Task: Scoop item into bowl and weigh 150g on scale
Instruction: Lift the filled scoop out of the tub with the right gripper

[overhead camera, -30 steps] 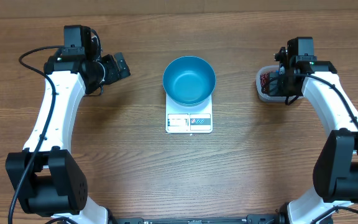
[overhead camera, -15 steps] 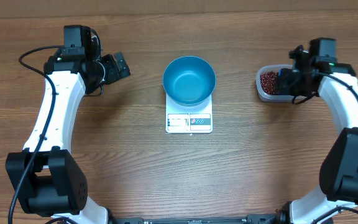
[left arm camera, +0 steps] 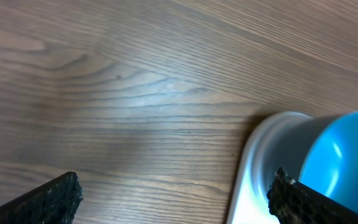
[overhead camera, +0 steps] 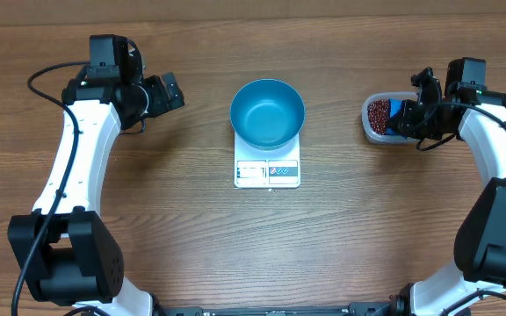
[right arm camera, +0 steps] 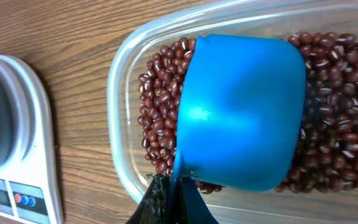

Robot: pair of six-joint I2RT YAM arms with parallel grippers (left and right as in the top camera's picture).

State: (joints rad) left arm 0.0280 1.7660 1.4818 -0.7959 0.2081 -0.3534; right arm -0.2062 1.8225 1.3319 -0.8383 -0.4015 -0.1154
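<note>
A blue scoop sits inside the clear plastic tub.

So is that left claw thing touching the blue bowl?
Apart. The overhead view shows bare table between the open left gripper and the bowl, which sits on the scale.

The small blue plastic scoop covers many dark red-brown beans. The display on the white square digital scale is too small to read.

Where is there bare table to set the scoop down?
Bare table between the scale and the tub, and a wide stretch in front of the scale. Also between the left gripper and the bowl. Crowded only at the tub, where the right gripper holds the scoop.
</note>
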